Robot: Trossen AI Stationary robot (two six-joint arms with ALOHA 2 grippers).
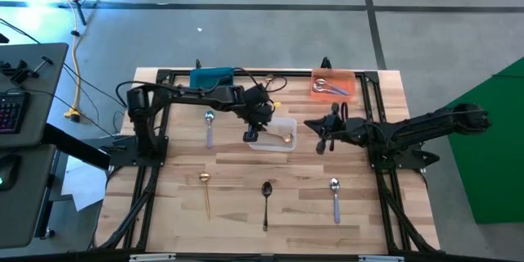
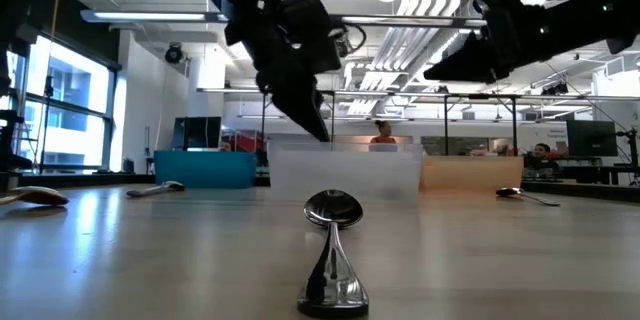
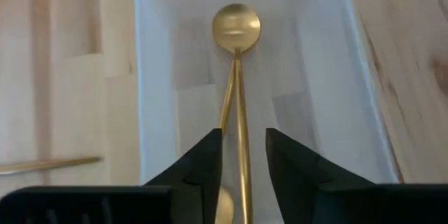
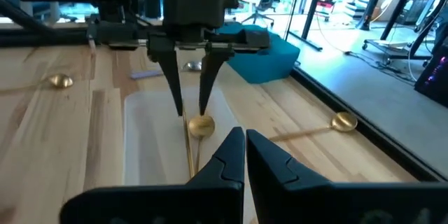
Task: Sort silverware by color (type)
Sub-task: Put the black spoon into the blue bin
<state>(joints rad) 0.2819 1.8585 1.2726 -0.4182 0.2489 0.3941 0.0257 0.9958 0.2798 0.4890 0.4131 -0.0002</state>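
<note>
A clear bin (image 1: 278, 143) at the table's middle holds two gold spoons (image 3: 236, 24) lying flat on its floor. My left gripper (image 3: 243, 136) hangs open over the bin's left end, slanting down. Its fingers stand on either side of a gold handle (image 3: 241, 112) without touching it. My right gripper (image 4: 245, 140) waits shut and empty just right of the bin. On the table lie a lilac-handled silver spoon (image 1: 209, 127), a gold spoon (image 1: 205, 187), a black spoon (image 1: 266, 201) and another silver spoon (image 1: 335, 196). One more gold spoon (image 4: 343, 120) lies by the far rail.
A blue bin (image 1: 213, 76) stands at the far edge, left of centre. An orange bin (image 1: 344, 78) at the far right holds silver spoons (image 1: 327, 88). A black frame (image 1: 155, 160) runs along the table's edges. Bare wood stretches between the spoons along the near side.
</note>
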